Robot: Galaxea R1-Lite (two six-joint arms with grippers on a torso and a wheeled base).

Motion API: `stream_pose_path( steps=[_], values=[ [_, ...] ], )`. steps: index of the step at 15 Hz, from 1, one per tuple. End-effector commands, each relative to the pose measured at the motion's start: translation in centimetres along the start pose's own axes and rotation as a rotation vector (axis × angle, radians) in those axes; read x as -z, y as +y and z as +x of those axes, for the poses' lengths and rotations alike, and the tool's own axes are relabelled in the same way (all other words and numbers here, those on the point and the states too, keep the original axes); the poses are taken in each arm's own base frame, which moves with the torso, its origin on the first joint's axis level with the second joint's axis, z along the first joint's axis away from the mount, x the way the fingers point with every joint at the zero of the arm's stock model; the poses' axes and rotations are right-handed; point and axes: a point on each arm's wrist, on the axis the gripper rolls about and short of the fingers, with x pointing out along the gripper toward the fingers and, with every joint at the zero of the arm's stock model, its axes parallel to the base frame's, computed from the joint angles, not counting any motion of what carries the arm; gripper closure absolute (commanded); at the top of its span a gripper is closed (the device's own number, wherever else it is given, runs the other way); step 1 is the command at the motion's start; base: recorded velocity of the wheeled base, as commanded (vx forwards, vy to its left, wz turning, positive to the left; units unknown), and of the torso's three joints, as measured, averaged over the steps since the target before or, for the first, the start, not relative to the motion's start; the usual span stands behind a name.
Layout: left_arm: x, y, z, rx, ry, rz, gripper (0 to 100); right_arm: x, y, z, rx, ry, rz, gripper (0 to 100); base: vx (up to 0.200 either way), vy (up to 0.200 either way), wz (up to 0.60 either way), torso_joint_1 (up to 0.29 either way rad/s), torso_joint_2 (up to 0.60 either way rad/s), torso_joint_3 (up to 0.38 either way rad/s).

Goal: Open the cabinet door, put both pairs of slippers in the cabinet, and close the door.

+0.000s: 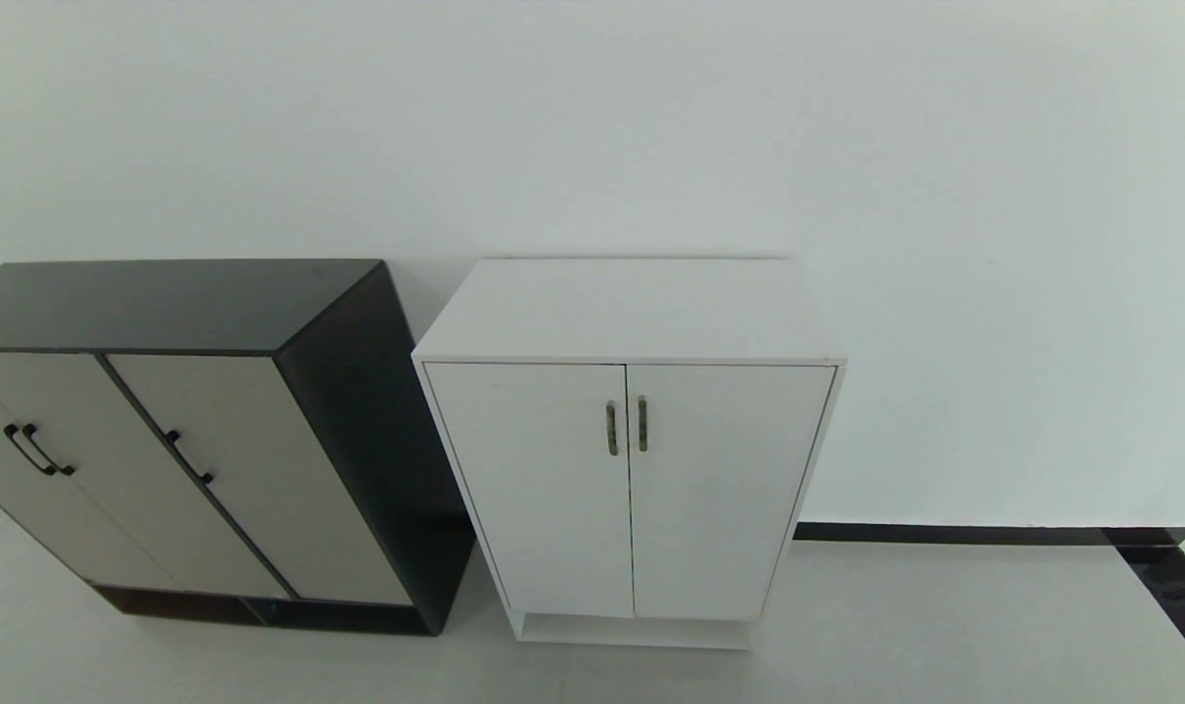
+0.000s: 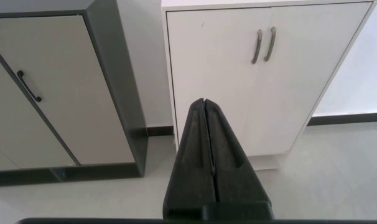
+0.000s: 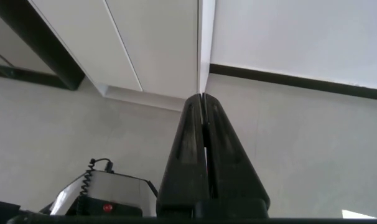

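A white two-door cabinet (image 1: 632, 489) stands against the wall with both doors closed and two metal handles (image 1: 626, 426) side by side at the centre seam. In the left wrist view the same cabinet (image 2: 263, 81) faces me, and my left gripper (image 2: 204, 106) is shut with nothing held, some way in front of its lower left door. My right gripper (image 3: 203, 99) is shut and empty, held low over the floor near the cabinet's (image 3: 157, 43) bottom right corner.
A black cabinet (image 1: 192, 440) with grey doors and black handles stands to the left of the white one, with a narrow gap between them. Bare grey floor (image 1: 944, 626) lies in front and to the right. A dark baseboard (image 1: 944, 534) runs along the wall.
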Motion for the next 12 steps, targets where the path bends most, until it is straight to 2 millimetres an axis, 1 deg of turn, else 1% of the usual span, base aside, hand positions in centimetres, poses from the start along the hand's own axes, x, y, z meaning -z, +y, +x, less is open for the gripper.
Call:
stream_pose_path(
  steps=[1,2,3,5,7,10,12],
  values=[
    [0.0,0.0,0.0,0.000,0.001,0.000,100,0.2,0.0,0.0,-0.009,0.014,0.015,100,0.000,0.000,0.00,0.000,0.00,0.000],
    [0.0,0.0,0.0,0.000,0.001,0.002,100,0.5,0.0,0.1,-0.028,0.057,0.014,100,0.000,0.000,0.00,0.000,0.00,0.000],
    [0.0,0.0,0.0,0.000,0.001,0.000,100,0.4,0.0,0.1,-0.030,0.049,0.010,100,0.000,0.000,0.00,0.000,0.00,0.000],
    [0.0,0.0,0.0,0.000,0.001,0.000,100,0.5,0.0,-0.3,-0.003,-0.005,0.005,100,0.000,0.000,0.00,0.000,0.00,0.000],
    [0.0,0.0,0.0,0.000,0.001,0.002,100,0.7,0.0,-0.7,0.112,-0.054,0.038,100,0.000,0.000,0.00,0.000,0.00,0.000],
    [0.0,0.0,0.0,0.000,0.001,0.000,100,1.1,0.1,-1.6,0.152,-0.179,0.046,100,0.000,0.000,0.00,0.000,0.00,0.000],
    [0.0,0.0,0.0,0.000,0.001,0.000,100,1.3,0.3,-2.0,0.201,-0.227,0.055,100,0.000,0.000,0.00,0.000,0.00,0.000]
  ],
)
